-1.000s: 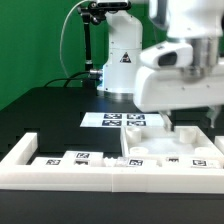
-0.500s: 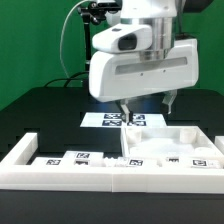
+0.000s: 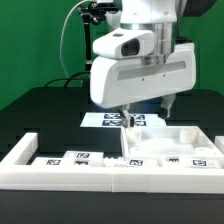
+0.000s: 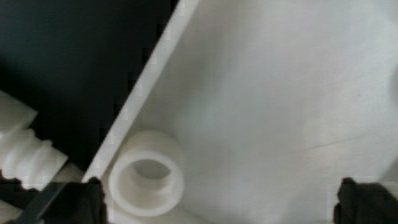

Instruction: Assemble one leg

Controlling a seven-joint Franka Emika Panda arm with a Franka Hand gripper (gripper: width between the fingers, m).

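Note:
Several white legs (image 3: 80, 158) with square tags lie in a row along the front wall, to both sides of the gripper in the exterior view. The wide white panel (image 3: 172, 140) with raised edges lies at the exterior view's right. My gripper (image 3: 146, 110) hangs open and empty just above the panel's near-left corner, one finger over the edge, the other over the panel. In the wrist view the gripper (image 4: 210, 200) straddles the panel (image 4: 285, 90) beside a round corner socket (image 4: 143, 176). A ribbed white piece (image 4: 25, 150), maybe a leg's screw end, lies off the panel's edge.
A low white wall (image 3: 20, 160) frames the front and left of the work area. The marker board (image 3: 110, 119) lies behind the panel on the black table. The arm's white base (image 3: 120, 60) stands at the back.
The gripper swung from the exterior view's right to over the panel's left corner and rose slightly. It stays open and holds nothing.

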